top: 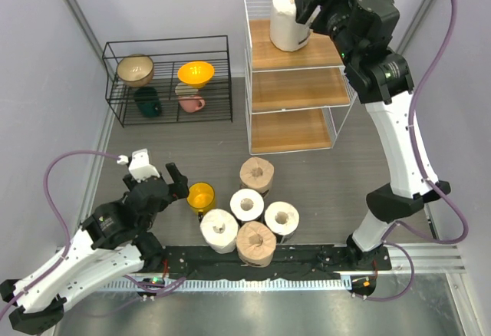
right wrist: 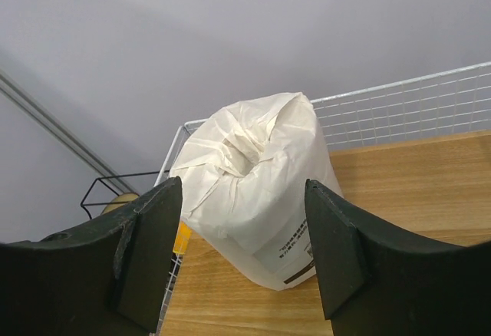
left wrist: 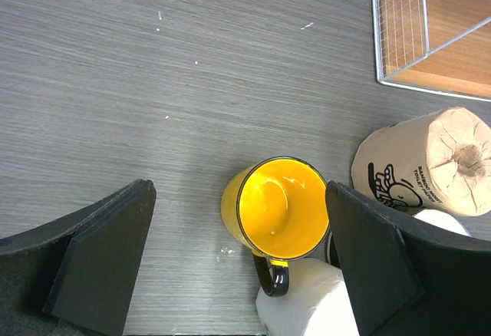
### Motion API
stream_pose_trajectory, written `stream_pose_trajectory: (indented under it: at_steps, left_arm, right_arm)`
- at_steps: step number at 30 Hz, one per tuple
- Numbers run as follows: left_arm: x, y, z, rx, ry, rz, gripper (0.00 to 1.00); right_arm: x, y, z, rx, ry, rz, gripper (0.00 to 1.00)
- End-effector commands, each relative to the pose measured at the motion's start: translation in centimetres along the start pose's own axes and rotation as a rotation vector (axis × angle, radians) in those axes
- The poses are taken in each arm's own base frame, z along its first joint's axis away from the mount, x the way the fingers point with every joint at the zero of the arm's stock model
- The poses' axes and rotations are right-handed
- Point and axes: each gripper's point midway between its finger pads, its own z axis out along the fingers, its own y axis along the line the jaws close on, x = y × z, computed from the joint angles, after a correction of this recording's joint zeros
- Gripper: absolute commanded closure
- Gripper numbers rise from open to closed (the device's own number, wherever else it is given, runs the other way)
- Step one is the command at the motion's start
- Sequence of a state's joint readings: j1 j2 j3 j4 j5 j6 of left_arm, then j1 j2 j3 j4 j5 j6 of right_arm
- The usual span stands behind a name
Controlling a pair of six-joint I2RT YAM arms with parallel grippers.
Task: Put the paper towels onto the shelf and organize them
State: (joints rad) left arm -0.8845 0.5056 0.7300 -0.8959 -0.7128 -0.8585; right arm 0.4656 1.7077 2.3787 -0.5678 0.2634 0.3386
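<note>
One white wrapped paper towel roll [top: 290,18] stands upright at the left of the top tier of the white wire shelf [top: 295,87]. My right gripper [top: 305,4] is open, its jaws in front of this roll [right wrist: 257,190] without touching it. Five rolls stand grouped on the floor: a beige one [top: 256,173], white ones [top: 247,204] [top: 281,217] [top: 219,228], and a beige one [top: 256,242]. My left gripper [top: 170,181] is open and empty, low over the floor. In its wrist view [left wrist: 242,255] a printed beige roll [left wrist: 430,163] and a white roll [left wrist: 307,301] show.
A yellow cup [top: 201,196] stands just left of the floor rolls, between my left fingers in the wrist view [left wrist: 280,209]. A low black wire rack [top: 169,83] with bowls and cups stands at the back left. The shelf's two lower boards [top: 295,129] hold nothing.
</note>
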Motion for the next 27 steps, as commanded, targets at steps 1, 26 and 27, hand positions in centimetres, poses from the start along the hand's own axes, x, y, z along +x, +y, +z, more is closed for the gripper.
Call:
stream_pose_trajectory:
  at_steps: [1,26,27]
  left_arm:
    - [-0.4,-0.3,-0.4,0.020,-0.010,-0.035,0.00]
    - [-1.5,0.6,-1.4,-0.020,-0.027,-0.134,0.00]
    - [-1.3,0.6,-1.3,-0.021,-0.022,-0.136,0.00]
  right_arm:
    - [-4.6,0.5,-3.1,-0.021,-0.117,0.002,0.30]
    - [12.4,9.2,-21.8,-0.715,0.483,0.072,0.28]
    - [13.8,9.4,-22.0,-0.710,0.518,0.065,0.28]
